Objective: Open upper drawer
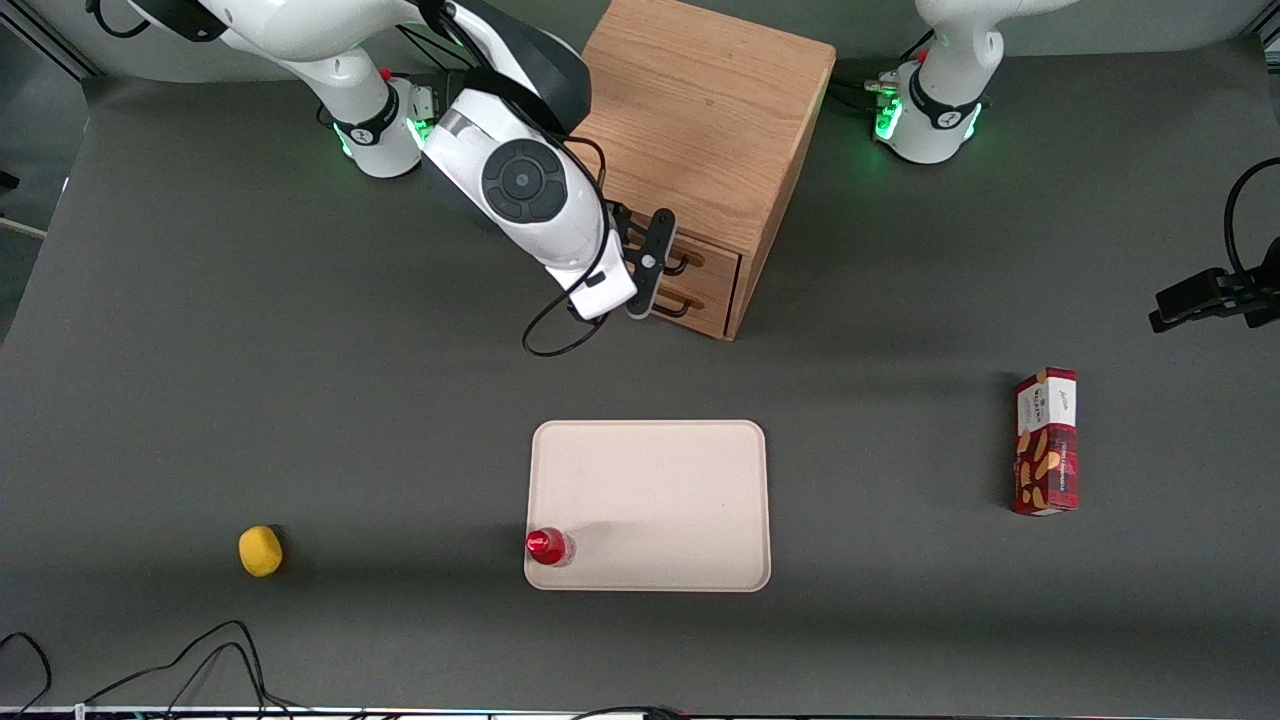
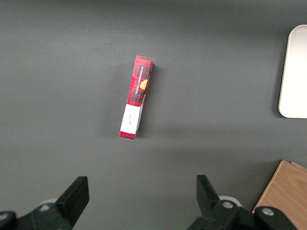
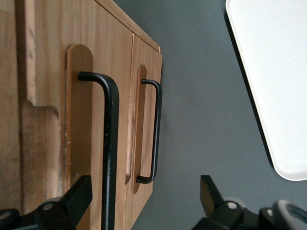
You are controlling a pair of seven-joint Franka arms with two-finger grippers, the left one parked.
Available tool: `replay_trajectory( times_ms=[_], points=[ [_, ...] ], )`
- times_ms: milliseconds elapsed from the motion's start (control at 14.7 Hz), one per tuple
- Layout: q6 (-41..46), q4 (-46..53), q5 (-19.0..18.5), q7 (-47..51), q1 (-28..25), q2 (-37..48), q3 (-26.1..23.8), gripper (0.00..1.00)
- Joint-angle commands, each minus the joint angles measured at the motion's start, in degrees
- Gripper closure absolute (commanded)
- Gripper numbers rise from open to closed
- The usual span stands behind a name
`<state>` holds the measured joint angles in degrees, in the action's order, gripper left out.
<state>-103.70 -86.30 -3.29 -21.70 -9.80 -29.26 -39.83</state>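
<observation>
Upper drawer [image 1: 708, 262] is closed, light oak front flush with the wooden cabinet [image 1: 705, 110], thin black wire handle [image 3: 109, 143] across a recessed slot. Lower drawer [image 3: 144, 139] sits under it with a matching handle. Gripper [image 1: 655, 268] is right at the drawer fronts, fingers [image 3: 72, 199] apart, straddling the upper handle without touching it. Cream tray [image 1: 650, 480], red-capped bottle [image 1: 547, 546], lemon [image 1: 260, 551] and red cookie box [image 1: 1046, 441] lie nearer the camera.

No legible text anywhere: the red tartan box [image 1: 1046, 441], right of centre in the front view, carries print on its white end panel and side strip [image 2: 136, 97], but no word or brand on it can be made out.
</observation>
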Motion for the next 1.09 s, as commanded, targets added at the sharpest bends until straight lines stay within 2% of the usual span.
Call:
replay_trajectory(
  times_ms=[0,614,1023],
  points=[
    [-1.3,0.0,-2.2,-1.1,0.2,-1.1,-0.4,0.0],
    [-5.0,-1.2,-4.9,-1.1,0.3,-2.7,-0.3,0.0],
    [-5.0,0.2,-4.6,-2.9,1.9,-3.1,0.7,0.0]
  ],
)
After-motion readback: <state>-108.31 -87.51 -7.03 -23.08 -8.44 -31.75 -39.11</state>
